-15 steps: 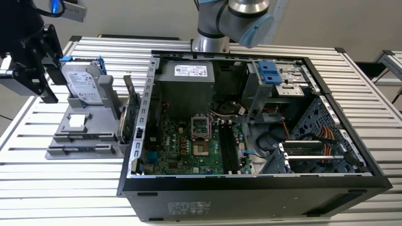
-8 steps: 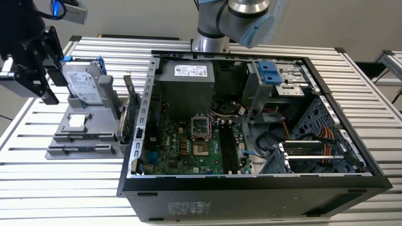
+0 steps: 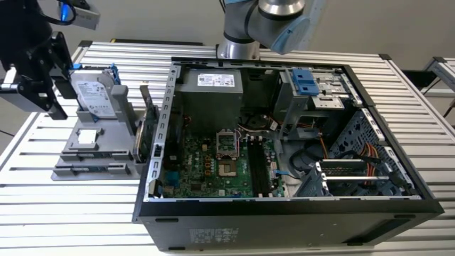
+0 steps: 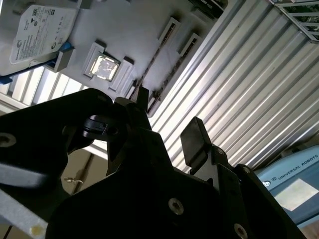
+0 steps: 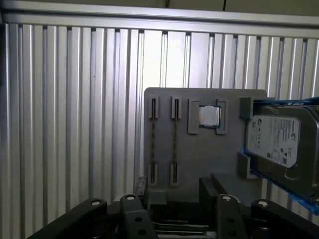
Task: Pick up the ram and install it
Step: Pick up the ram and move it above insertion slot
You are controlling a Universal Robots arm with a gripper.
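Gripper (image 4: 169, 112) hangs over the gray holder (image 5: 209, 154), jaws wide apart with nothing between them. The ram (image 5: 174, 142) stands edge-on in its slot by the holder's edge farthest from the hard drive (image 5: 279, 139), a second stick (image 5: 153, 142) beside it. Pick-up not yet made; installation in the computer case (image 3: 284, 224) outstanding.

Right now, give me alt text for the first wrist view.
The open fingers hang above a gray holder on the slatted table, near the ends of two edge-on ram sticks in its slots. A processor chip and a hard drive also sit on it.
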